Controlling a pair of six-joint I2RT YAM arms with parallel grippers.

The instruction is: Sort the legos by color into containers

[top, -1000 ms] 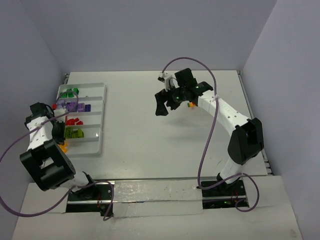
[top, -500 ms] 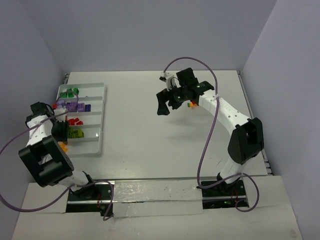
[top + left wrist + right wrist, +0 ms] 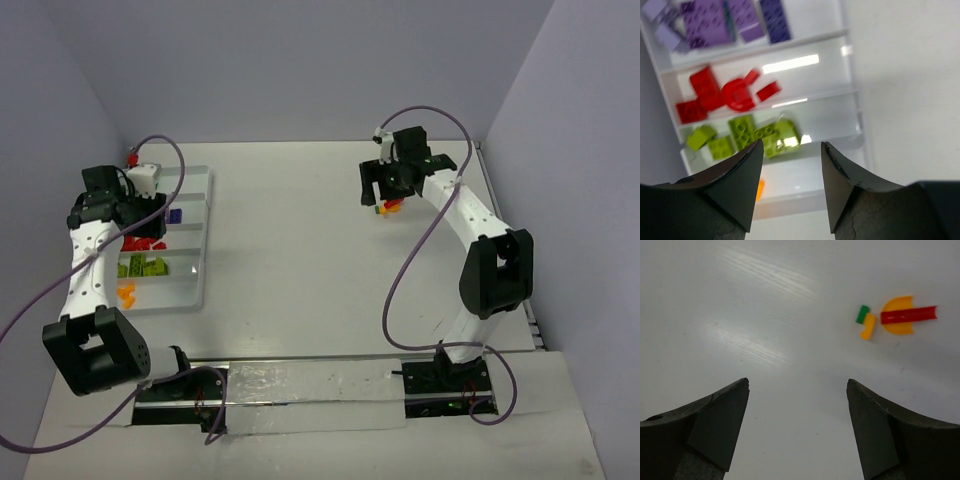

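Most legos [image 3: 742, 131] are lying sorted by color in the tray [image 3: 830, 75] at nine o'clock. The left gripper [image 3: 791, 150] is hovering over it, fingers spread and holding nothing. A few stray pieces [image 3: 900, 315] are waiting at two o'clock, under the right gripper [image 3: 797, 385], whose fingers are standing wide apart and carrying nothing.

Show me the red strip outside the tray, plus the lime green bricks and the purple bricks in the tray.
red strip [image 3: 908, 314]: right wrist view, middle of its length.
lime green bricks [image 3: 741, 131]: left wrist view, studded top of one brick.
purple bricks [image 3: 705, 22]: left wrist view, top of the largest piece.
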